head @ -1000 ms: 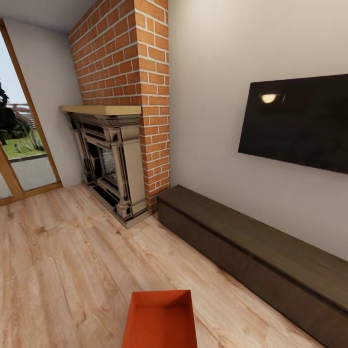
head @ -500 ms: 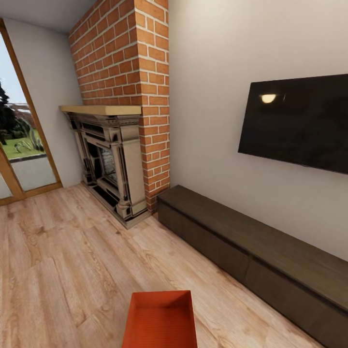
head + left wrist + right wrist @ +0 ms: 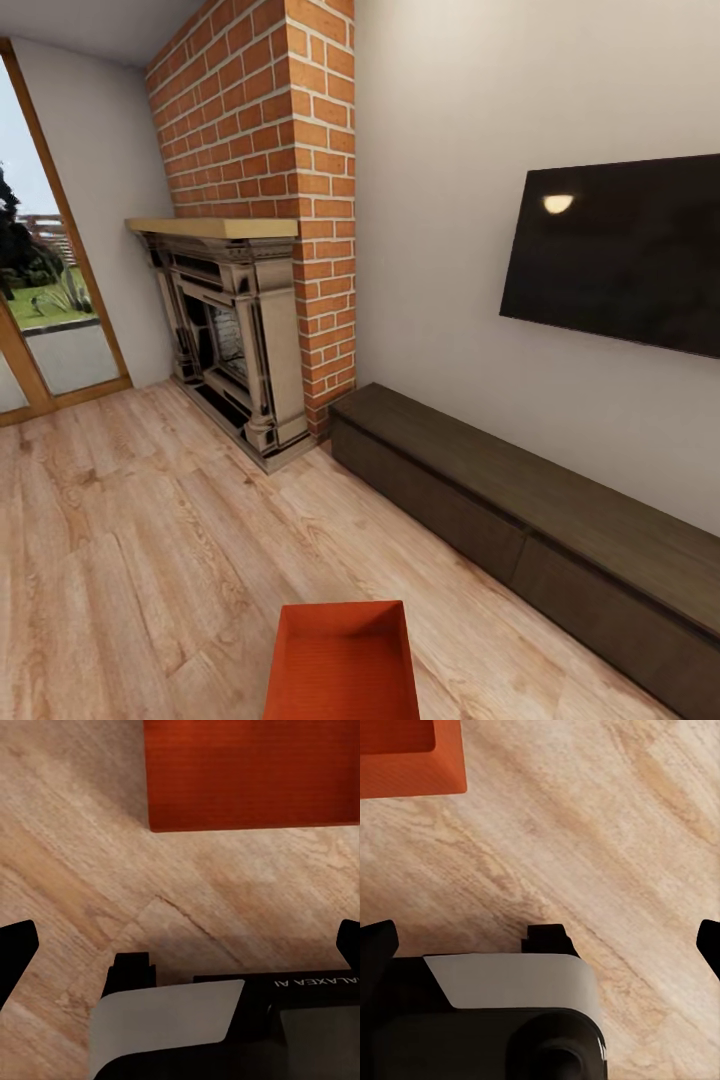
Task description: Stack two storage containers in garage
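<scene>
Left claw point(image 3: 180, 945) and right claw point(image 3: 540, 945) both spread apart, empty. Head view shifted slightly: base creeping. Orange-red ribbed lidless bin point(image 3: 342, 663) on the light wood plank floor point(image 3: 120, 540) ahead; approach continuing, I judge.

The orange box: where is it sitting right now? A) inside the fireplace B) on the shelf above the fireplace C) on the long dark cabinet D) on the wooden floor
D: the orange box rests on the light wood floor, apart from the dark cabinet and the fireplace.

Both grippers, left point(image 3: 180, 945) and right point(image 3: 540, 941), hang with jaws spread wide.
</scene>
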### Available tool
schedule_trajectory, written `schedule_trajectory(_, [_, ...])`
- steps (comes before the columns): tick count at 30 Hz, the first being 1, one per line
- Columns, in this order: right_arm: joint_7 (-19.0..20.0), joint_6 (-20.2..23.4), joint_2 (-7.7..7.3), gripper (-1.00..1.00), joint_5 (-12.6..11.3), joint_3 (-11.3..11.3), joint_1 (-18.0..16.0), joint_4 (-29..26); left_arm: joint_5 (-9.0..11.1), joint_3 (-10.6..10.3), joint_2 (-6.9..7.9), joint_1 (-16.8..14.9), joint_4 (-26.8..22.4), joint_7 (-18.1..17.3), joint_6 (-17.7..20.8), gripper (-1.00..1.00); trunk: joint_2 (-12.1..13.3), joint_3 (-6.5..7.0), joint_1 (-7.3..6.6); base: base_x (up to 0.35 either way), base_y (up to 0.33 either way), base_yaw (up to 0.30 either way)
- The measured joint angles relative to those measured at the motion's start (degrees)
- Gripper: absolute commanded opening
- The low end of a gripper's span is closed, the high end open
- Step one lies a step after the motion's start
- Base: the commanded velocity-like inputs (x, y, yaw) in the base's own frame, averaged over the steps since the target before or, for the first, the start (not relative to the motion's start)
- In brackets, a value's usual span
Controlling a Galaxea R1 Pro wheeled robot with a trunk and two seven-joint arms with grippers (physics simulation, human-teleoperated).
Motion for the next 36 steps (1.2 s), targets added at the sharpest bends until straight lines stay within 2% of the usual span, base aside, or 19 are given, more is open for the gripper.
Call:
schedule_trajectory(7, [0.0,0.0,0.0,1.0,0.0,0.0,0.0,0.0,0.0,0.0,0.0,0.0,0.0,0.0,0.0,1.0,0.0,0.0,0.0,0.0,0.0,0.009])
schedule_trajectory(19, [0.0,0.0,0.0,1.0,0.1,0.0,0.0,0.0,0.0,0.0,0.0,0.0,0.0,0.0,0.0,1.0,0.0,0.0,0.0,0.0,0.0,0.225])
schedule_trajectory(36, [0.0,0.0,-0.05,1.0,0.0,0.0,0.0,0.0,0.0,0.0,0.0,0.0,0.0,0.0,0.0,1.0,0.0,0.0,0.0,0.0,0.0,0.014])
